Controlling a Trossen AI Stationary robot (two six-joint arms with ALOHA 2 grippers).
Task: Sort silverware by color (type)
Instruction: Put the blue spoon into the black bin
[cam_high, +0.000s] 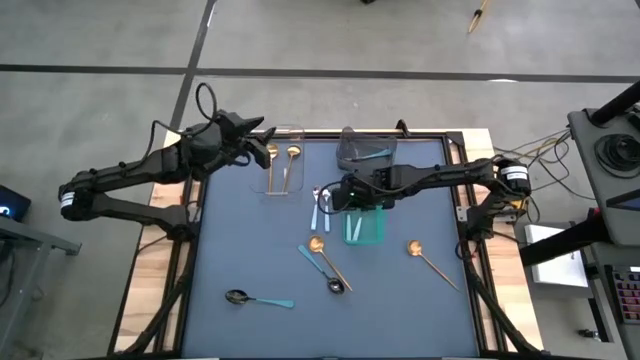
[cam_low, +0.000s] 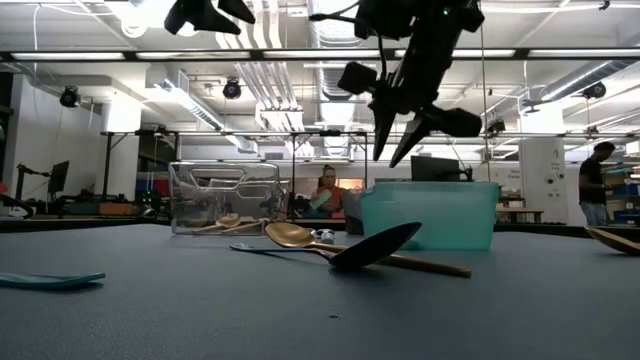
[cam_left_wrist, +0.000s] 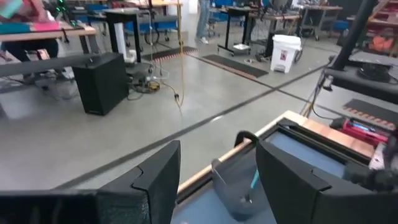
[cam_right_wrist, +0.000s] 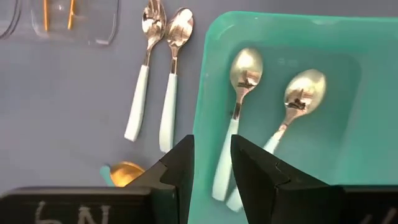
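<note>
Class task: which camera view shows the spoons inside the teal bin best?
Right wrist view: it looks straight down on the two light-handled spoons in the teal bin. High view shows them tiny; low view shows only the bin's wall; left wrist view misses it.

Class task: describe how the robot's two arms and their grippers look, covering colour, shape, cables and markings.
Both arms are black, slim and jointed. The left gripper and right gripper each end in two dark angular fingers. A black cable loops off the left arm. White handwritten marks show on the right gripper's body.

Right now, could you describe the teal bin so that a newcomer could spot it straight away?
Look near the middle of the dark table, just under the right gripper. The teal bin stands there, holding two silver spoons with light handles. Unlike the clear bin and grey bin, it is see-through green.
</note>
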